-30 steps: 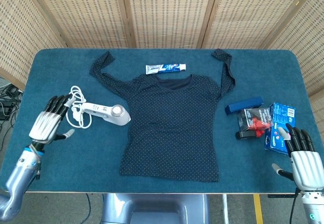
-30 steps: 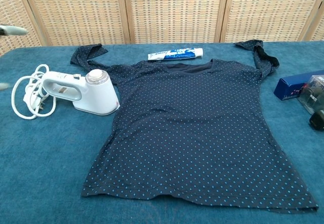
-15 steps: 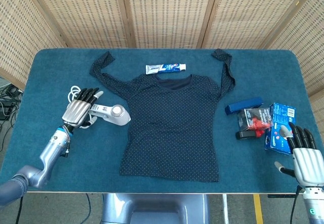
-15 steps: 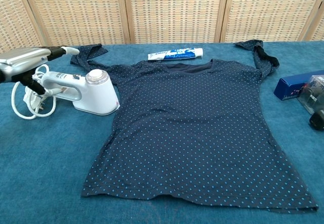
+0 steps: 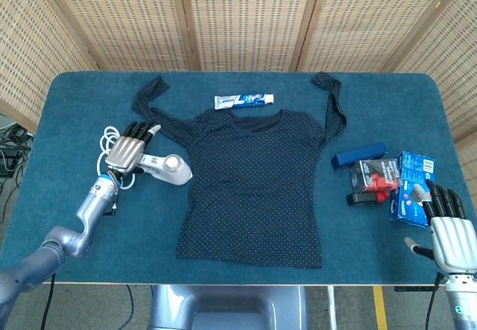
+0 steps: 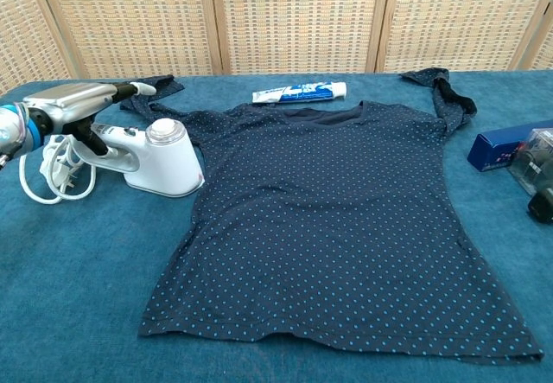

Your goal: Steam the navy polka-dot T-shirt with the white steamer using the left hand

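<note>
- Nearest, at the lower right corner of the head view, the right hand [image 5: 447, 229] hangs at the near edge of the blue worktop [image 5: 74, 121], palm down, fingers apart and straight, holding nothing; the chest view does not show it.
- Just beyond its fingertips lies a blue box [image 5: 412, 185], with a dark pack with red print [image 5: 375, 177] touching its left side and a long navy box [image 5: 359, 155] a little further back.
- In the middle of the frame the navy polka-dot T-shirt [image 6: 337, 227] lies flat, hem towards the near edge, collar towards the far edge, both sleeves spread up and outwards.
- At the left of the frame the left hand [image 5: 127, 151] is flat above the handle of the white steamer [image 6: 160, 158], fingers stretched and slightly apart, not wrapped round it; whether it touches the handle I cannot tell.
- The white steamer stands upright just beside the shirt's left edge, its round head towards the shirt, near the sleeve.
- Its white cord [image 6: 47, 175] is coiled on the worktop to the left of the handle, under the wrist.
- Further back, a toothpaste tube [image 5: 244, 100] lies crosswise just beyond the collar, near the centre top of the cloth.
- Farthest, a woven wicker screen [image 5: 246, 17] stands behind the worktop across the whole upper frame.
</note>
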`<state>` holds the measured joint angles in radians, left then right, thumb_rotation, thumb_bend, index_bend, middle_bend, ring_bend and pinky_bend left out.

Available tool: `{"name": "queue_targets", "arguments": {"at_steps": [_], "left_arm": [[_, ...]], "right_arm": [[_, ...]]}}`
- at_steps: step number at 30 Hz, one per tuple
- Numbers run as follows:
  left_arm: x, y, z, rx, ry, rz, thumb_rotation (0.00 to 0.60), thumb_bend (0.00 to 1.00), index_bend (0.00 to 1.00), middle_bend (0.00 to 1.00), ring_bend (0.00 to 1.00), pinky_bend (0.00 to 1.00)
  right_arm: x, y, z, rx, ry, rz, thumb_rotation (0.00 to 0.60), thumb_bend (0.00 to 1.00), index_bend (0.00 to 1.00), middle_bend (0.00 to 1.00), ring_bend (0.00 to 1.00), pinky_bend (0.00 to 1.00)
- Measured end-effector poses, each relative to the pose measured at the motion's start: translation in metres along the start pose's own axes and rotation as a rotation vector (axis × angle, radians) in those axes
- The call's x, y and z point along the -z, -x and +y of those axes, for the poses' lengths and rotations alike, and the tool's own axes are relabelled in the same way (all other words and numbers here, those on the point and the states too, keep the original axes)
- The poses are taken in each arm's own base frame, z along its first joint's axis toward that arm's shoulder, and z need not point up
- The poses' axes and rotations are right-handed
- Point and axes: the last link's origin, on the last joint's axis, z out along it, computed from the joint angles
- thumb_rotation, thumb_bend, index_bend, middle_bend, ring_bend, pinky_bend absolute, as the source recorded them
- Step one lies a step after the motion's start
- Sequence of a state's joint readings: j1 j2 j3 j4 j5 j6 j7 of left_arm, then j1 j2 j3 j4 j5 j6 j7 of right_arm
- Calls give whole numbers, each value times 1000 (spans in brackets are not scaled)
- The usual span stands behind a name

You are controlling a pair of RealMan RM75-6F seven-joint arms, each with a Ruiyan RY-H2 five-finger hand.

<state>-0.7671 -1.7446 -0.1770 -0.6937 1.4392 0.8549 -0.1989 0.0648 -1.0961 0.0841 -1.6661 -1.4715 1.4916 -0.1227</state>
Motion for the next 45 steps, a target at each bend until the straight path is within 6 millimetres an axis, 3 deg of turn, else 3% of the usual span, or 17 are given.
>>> {"name": "queue_targets", "arguments": {"at_steps": [8, 10, 14, 17, 24, 27, 38, 45], "left_arm": [[-20, -1, 4, -15, -16, -5, 600, 361, 0, 0, 0, 0], [-23, 0, 6, -15, -15, -9, 600, 364, 14, 48, 57, 26], [-26, 1, 9, -21, -9, -6, 600, 370, 345, 375, 366, 328], [-26, 2, 9, -30, -4, 2, 600, 374, 565, 507, 473, 486], [-24, 2, 6, -46, 2, 30, 600, 454, 894, 675, 618, 658], [-24, 2, 4, -40, -1, 30, 600, 492, 985, 743, 669, 712], [-16, -2, 0, -14, 33, 48, 600, 519, 1000, 811, 724, 777], [-1, -22, -2, 9, 118, 141, 600, 520, 1000, 813, 726, 781]], "right_arm": [[0, 2, 0, 5, 1, -10, 600, 0, 0, 0, 0, 0], [-1, 3, 0, 5, 2, -13, 600, 0, 0, 0, 0, 0], [-2, 4, 0, 5, 4, -20, 600, 0, 0, 0, 0, 0], [-2, 5, 0, 6, 4, -24, 600, 0, 1, 0, 0, 0], [-2, 6, -1, 6, 0, -30, 600, 0, 3, 0, 0, 0], [-2, 6, -1, 7, -2, -29, 600, 0, 4, 0, 0, 0], [1, 4, -4, 12, -13, -17, 600, 0, 4, 0, 0, 0], [2, 3, -5, 14, -16, -11, 600, 0, 4, 0, 0, 0]]}}
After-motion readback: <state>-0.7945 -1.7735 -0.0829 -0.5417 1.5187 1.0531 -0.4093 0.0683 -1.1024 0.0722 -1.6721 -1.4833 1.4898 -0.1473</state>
